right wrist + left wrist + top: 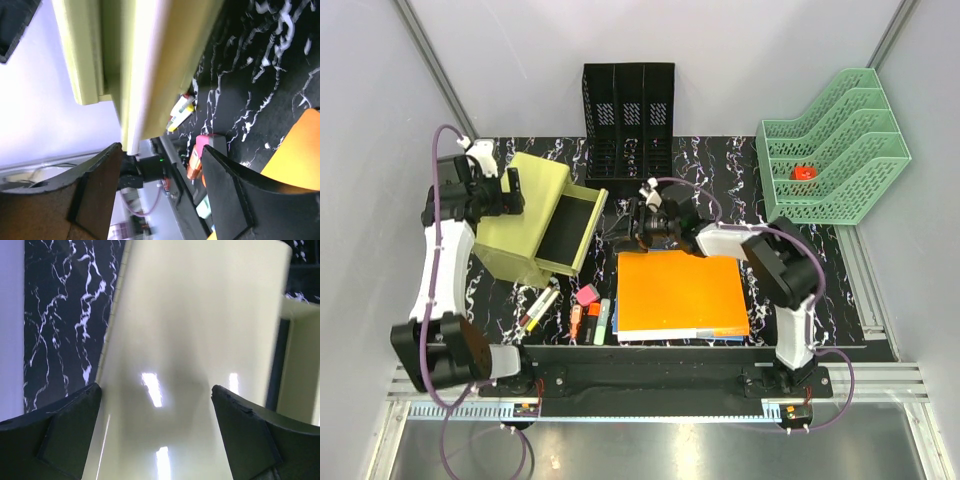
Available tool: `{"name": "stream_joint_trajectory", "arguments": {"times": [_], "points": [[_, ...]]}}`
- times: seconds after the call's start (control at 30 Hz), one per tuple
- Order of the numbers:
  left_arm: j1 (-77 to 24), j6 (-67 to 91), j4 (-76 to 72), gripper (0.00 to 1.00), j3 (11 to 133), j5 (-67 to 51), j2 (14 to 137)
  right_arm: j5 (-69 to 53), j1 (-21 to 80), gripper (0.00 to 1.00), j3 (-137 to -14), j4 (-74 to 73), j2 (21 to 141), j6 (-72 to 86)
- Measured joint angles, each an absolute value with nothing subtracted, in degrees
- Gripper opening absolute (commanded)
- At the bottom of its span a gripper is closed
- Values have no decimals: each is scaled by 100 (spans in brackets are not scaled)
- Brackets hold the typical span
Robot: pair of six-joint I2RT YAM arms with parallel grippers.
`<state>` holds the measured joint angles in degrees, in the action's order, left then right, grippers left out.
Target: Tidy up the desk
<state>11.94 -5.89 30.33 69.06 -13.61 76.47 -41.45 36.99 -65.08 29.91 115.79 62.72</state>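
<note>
The desk (720,170) is a black top with white veins. On its left stands a pale yellow-green drawer box (525,215), its drawer (570,232) pulled out toward the middle. My left gripper (517,193) is at the box's back left end. In the left wrist view the gripper (155,388) is open wide, and the box top (200,315) fills the space between the fingers. My right gripper (628,232) hangs just right of the drawer front. In the right wrist view it (162,149) is open with nothing between the fingers, and the drawer front (150,65) lies just beyond them.
An orange folder (680,295) lies at centre front. Markers (540,308), a pink eraser (586,295) and highlighters (592,322) lie between box and folder. A black mesh file holder (628,120) stands at the back. A green tiered tray (835,145) at back right holds a red object (804,172).
</note>
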Motion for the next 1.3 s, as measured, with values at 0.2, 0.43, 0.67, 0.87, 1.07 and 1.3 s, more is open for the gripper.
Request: {"name": "stream_joint_trajectory", "arguments": {"times": [0.2, 0.43, 0.67, 0.87, 1.07, 1.3], "points": [[720, -617, 4115, 96, 6936, -1455, 6698, -3785, 3684, 74, -6657, 1538, 10549, 5070], [458, -676, 4917, 96, 6969, -1758, 6040, -3492, 3680, 73, -6519, 893, 10112, 4552], [279, -729, 5406, 95, 6737, -2137, 5732, -3391, 3680, 73, -6517, 604, 10110, 4348], [-75, -554, 5426, 92, 6661, -2434, 6270, -3358, 3680, 72, -6311, 613, 9970, 4333], [-176, -604, 5621, 90, 6648, -2471, 6377, -3347, 3680, 72, -6136, 582, 9769, 4324], [-174, -906, 6257, 90, 6624, -2460, 5457, -3343, 3680, 72, -6136, 548, 9653, 4233]]}}
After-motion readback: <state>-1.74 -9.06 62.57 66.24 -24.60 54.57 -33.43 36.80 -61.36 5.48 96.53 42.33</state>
